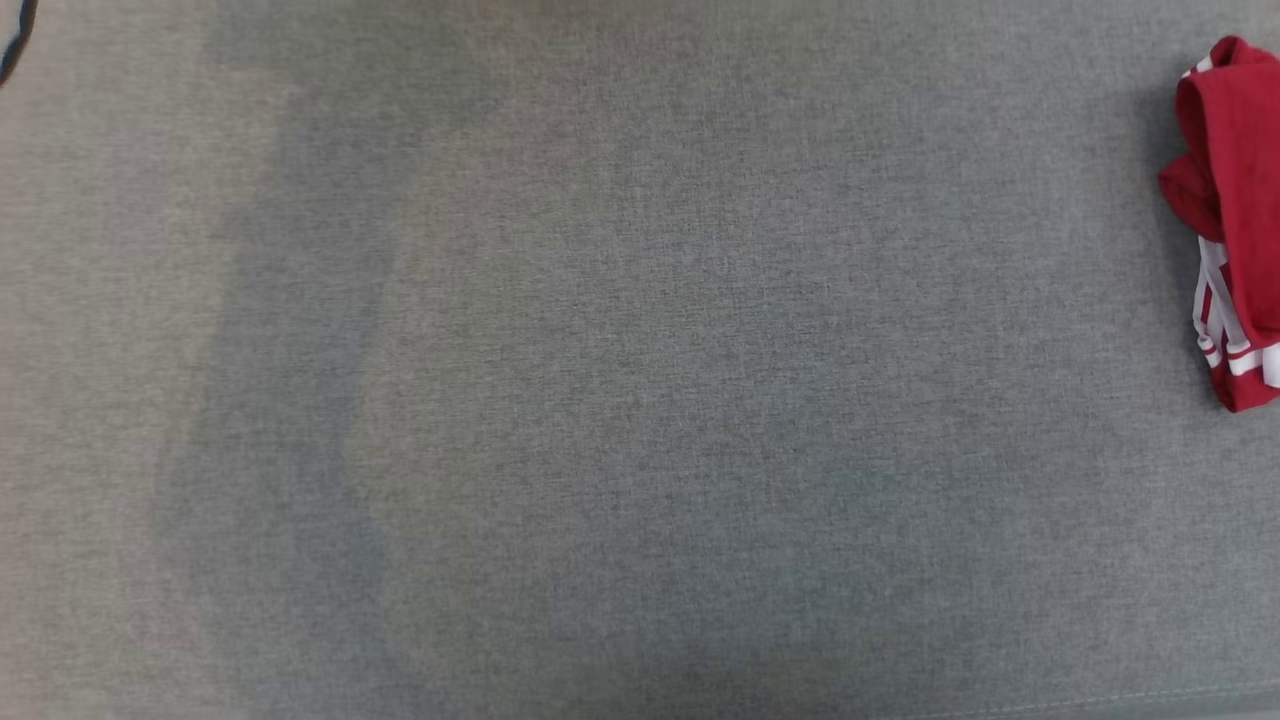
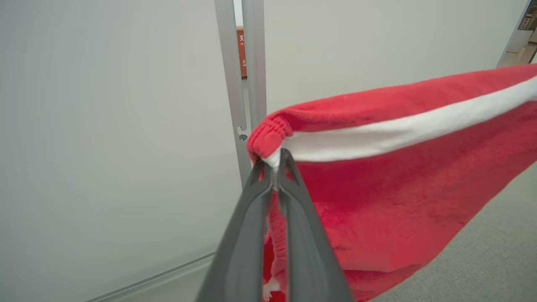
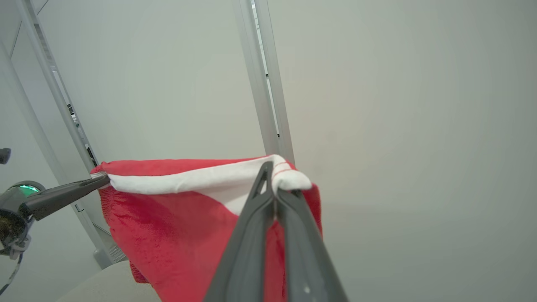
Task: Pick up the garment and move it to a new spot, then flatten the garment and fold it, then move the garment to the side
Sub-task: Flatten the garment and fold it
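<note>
I have left gripper [image 2: 273, 167] and right gripper [image 3: 276, 188] clamped on the white-band ends of the red fleece garment [image 2: 398, 201]; reads soft, light.

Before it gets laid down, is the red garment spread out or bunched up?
Spread: the red garment hangs stretched between the left gripper and right gripper, each pinching an end of its white-banded edge.

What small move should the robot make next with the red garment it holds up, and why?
Probably lower the garment, kept spread, onto the grey surface. The left gripper and right gripper are each shut on a corner of its white-banded edge, and the cloth hangs stretched between them, ready for flattening.
</note>
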`<state>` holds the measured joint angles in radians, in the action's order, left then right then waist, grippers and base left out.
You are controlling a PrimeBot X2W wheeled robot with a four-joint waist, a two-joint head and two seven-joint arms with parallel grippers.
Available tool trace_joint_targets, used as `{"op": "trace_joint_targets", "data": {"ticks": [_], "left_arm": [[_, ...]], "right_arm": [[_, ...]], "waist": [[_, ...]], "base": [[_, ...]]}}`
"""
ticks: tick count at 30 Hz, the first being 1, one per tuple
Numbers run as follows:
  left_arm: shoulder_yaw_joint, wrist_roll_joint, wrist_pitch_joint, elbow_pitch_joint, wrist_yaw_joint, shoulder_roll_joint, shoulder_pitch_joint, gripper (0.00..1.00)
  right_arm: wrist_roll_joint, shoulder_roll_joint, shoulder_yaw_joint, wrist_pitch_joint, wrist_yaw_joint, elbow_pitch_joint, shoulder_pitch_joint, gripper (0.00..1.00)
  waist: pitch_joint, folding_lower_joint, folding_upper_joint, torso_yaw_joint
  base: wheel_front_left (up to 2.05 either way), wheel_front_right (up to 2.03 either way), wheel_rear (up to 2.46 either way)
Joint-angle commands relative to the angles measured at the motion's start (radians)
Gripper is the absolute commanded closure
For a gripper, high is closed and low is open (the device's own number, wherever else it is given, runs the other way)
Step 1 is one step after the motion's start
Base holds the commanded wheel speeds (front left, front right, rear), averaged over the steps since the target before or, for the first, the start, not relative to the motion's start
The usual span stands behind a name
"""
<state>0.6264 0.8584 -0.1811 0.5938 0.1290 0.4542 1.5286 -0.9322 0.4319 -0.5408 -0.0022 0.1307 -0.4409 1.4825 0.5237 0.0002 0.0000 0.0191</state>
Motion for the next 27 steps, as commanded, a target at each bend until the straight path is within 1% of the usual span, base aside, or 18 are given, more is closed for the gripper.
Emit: {"op": "trace_joint_targets", "data": {"ticks": [1, 2, 4, 6, 8, 10, 13, 17, 21, 23, 27], "left_arm": [[0.012, 0.012, 0.013, 0.019, 0.002, -0.002, 0.028, 1.0], [0.024, 0.025, 0.02, 0.042, 0.003, 0.004, 0.056, 1.0], [0.041, 0.056, 0.035, 0.073, 0.003, -0.003, 0.082, 1.0], [0.068, 0.067, 0.048, 0.089, 0.003, 0.0, 0.092, 1.0], [0.099, 0.103, 0.066, 0.1, 0.003, 0.01, 0.081, 1.0], [0.13, 0.135, 0.078, 0.106, 0.003, 0.021, 0.049, 1.0], [0.201, 0.179, 0.08, 0.094, 0.003, 0.042, -0.014, 1.0], [0.317, 0.223, 0.077, 0.041, 0.003, 0.103, -0.124, 1.0], [0.439, 0.287, 0.052, -0.052, 0.003, 0.181, -0.273, 1.0], [0.491, 0.326, 0.025, -0.109, 0.003, 0.218, -0.344, 1.0], [0.568, 0.418, -0.063, -0.224, 0.003, 0.304, -0.468, 1.0]], "right_arm": [[-0.019, 0.003, -0.012, -0.014, 0.0, -0.015, 0.033, 1.0], [-0.011, 0.011, -0.033, -0.029, 0.0, -0.027, 0.07, 1.0], [-0.021, 0.018, -0.064, -0.048, 0.0, -0.045, 0.107, 1.0], [-0.034, 0.026, -0.092, -0.062, 0.0, -0.055, 0.126, 1.0], [-0.045, 0.041, -0.133, -0.078, 0.0, -0.059, 0.132, 1.0], [-0.062, 0.054, -0.174, -0.083, 0.0, -0.058, 0.112, 1.0], [-0.088, 0.078, -0.25, -0.074, 0.0, -0.047, 0.052, 1.0], [-0.129, 0.115, -0.339, -0.067, 0.0, -0.013, -0.051, 1.0], [-0.195, 0.152, -0.427, -0.044, 0.0, 0.031, -0.194, 1.0], [-0.225, 0.176, -0.466, -0.028, 0.0, 0.051, -0.263, 1.0], [-0.285, 0.231, -0.541, 0.034, 0.0, 0.096, -0.392, 1.0]], "waist": [[0.04, -0.0002, 0.0, -0.023], [0.045, -0.0002, 0.0, -0.029], [0.05, -0.0002, 0.0, -0.035], [0.053, -0.0002, 0.0, -0.04], [0.053, -0.0002, 0.0, -0.044], [0.042, -0.0002, 0.0, -0.046], [0.006, -0.0002, 0.0, -0.046], [-0.072, -0.0002, 0.0, -0.055], [-0.181, -0.0002, 0.0, -0.069], [-0.237, -0.0002, 0.0, -0.072], [-0.33, -0.0002, 0.0, -0.073]], "base": [[0.0, 0.0, 0.0], [0.0, 0.0, 0.0], [0.0, 0.0, 0.0], [0.0, 0.0, 0.0], [0.0, 0.0, 0.0], [0.0, 0.0, 0.0], [0.0, 0.0, 0.0], [0.0, 0.0, 0.0], [0.0, 0.0, 0.0], [0.0, 0.0, 0.0], [0.0, 0.0, 0.0]]}}
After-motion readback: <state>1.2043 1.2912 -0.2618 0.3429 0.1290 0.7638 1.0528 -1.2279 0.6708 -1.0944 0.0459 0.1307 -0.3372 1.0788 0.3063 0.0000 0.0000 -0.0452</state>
